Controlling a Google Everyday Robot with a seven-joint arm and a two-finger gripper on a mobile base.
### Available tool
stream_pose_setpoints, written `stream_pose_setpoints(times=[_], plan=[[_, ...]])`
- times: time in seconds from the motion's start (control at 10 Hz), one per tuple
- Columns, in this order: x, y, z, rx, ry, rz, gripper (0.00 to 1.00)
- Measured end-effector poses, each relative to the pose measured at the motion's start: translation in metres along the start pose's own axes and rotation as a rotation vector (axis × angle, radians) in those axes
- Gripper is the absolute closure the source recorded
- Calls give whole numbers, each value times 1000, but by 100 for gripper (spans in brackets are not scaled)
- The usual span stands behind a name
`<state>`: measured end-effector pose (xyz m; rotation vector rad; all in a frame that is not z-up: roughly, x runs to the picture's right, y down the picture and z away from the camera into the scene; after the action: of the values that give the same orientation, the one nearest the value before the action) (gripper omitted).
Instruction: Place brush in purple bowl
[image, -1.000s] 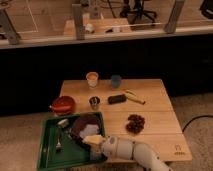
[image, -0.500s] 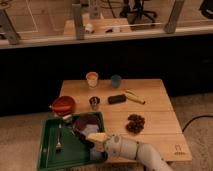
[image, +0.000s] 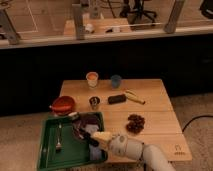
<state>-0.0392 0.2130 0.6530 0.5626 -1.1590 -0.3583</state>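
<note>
gripper (image: 95, 136) at purple bowl (image: 89, 121), brush (image: 81, 127) seemingly diagonal — head up-left

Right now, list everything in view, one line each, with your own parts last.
table: one, light wood, centre
green tray: one, at the table's front-left corner
purple bowl: one, dark maroon, in the tray's back right
brush: one, black handle, over the bowl
fork-like utensil: one, silvery, in the tray
red bowl: one, left edge
metal cup: one
tan cup: one, back
blue cup: one, back
banana: one, yellow
dark block: one, beside the banana
brown cluster: one, right front
arm: one, white
gripper: one, at the tray's right side
</note>
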Motion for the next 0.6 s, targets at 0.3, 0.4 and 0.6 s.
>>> stream_pose_setpoints(times=[0.3,0.4,0.6], plan=[[4,2,-13,-11,12,6,100],[4,3,-16,-16,15,9,99],[6,7,-21,-24,26,18,82]])
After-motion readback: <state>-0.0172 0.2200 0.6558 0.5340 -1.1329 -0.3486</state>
